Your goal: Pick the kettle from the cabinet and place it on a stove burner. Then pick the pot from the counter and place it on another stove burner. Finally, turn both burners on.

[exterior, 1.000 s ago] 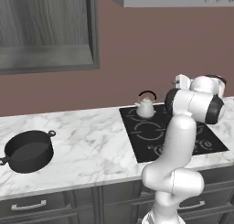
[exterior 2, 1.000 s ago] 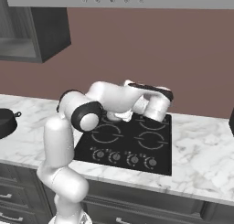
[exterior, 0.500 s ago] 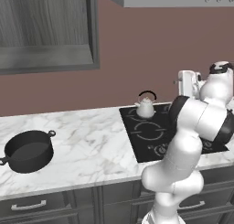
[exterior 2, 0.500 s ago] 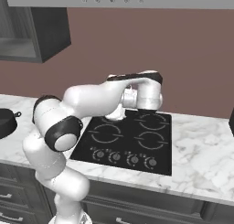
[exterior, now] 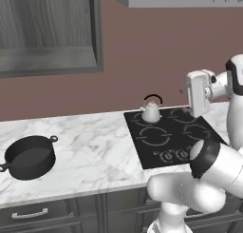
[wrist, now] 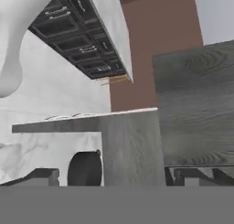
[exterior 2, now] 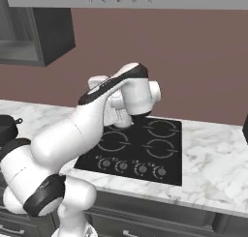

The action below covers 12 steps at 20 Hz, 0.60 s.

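Kettle (exterior: 151, 112): small, pale white-grey, rounded body, short spout pointing left, knobbed lid, thin black arched handle upright over the lid. Stands on the rear left burner of the cooktop (exterior: 178, 139), nothing touching it.
Cooktop: flat black glass set into the surface, four burners drawn as thin white broken rings, a row of round knobs (exterior 2: 129, 167) along the front edge.
Pot (exterior: 29, 157): wide, shallow, matte black to dark grey, two small loop handles, visibly larger than the kettle. Sits on the surface (exterior: 95, 151) well to the left of the cooktop, near the front edge. In the hand view it shows as a dark round shape (wrist: 85, 169).
Surface: white marble with grey veins, thick pale edge.
Cabinet (exterior: 50, 32): dark grey wood-grain wall unit above the pot's side; plain grey shelf inside.
Tool (wrist: 114, 178): released, fingers spread wide, nothing between them. The hand (exterior: 198, 93) hangs raised above the right side of the cooktop, apart from the kettle.
Arm: large white link crosses in front of the kettle in the right base view, hiding most of it.
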Available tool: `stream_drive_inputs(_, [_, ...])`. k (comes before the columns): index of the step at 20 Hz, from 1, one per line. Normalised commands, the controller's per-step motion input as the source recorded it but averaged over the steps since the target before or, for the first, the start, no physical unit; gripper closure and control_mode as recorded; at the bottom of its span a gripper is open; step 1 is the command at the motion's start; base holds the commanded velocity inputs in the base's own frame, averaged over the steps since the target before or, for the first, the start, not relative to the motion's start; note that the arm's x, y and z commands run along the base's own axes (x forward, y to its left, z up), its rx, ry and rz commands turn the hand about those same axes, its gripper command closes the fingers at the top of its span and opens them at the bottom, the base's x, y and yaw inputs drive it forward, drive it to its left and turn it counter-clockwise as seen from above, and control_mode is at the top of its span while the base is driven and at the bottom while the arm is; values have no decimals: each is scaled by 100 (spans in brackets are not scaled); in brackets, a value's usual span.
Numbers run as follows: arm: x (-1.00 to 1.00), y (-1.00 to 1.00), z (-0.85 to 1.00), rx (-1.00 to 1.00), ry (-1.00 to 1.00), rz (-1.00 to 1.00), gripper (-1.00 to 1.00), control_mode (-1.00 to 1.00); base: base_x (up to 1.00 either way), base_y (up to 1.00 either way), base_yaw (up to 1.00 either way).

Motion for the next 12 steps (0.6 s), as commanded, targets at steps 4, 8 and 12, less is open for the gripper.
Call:
stream_drive_inputs(4, [-63, 40, 4, -18, -32, -17, -100, -100, 0, 0, 0])
stream_drive_inputs(8, [-47, 41, 0, -15, -28, -23, -100, -100, 0, 0, 0])
stream_drive_inputs(12, [-35, 49, 0, -14, -25, -24, -100, -100, 0, 0, 0])
